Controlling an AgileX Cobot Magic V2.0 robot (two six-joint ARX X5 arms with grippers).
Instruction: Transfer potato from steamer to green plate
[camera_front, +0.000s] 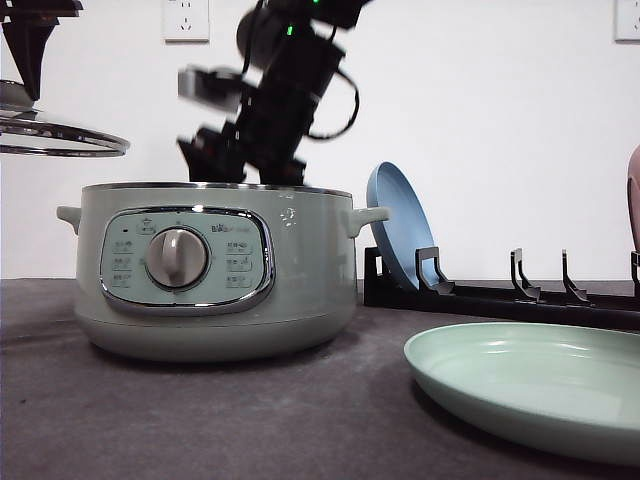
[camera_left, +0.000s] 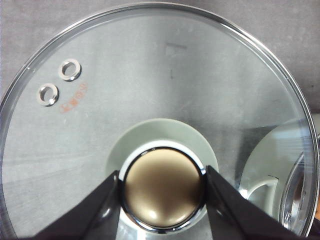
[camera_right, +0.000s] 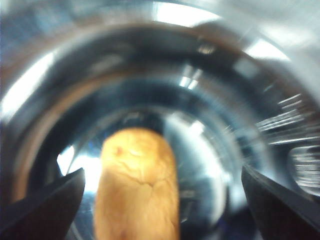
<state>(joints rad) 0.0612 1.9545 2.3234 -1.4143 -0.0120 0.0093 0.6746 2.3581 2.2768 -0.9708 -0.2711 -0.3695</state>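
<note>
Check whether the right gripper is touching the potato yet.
Apart. The right wrist view shows the right gripper open, both fingers wide of the potato, with shiny steamer floor visible between them.

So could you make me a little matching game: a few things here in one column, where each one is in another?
1. potato
2. glass lid
3. blue plate
4. green plate

A. flat on the table
B. held up by the left end effector
C. inside the steamer
D. leaning in the black rack

Pairs: 1-C, 2-B, 3-D, 4-A
</note>
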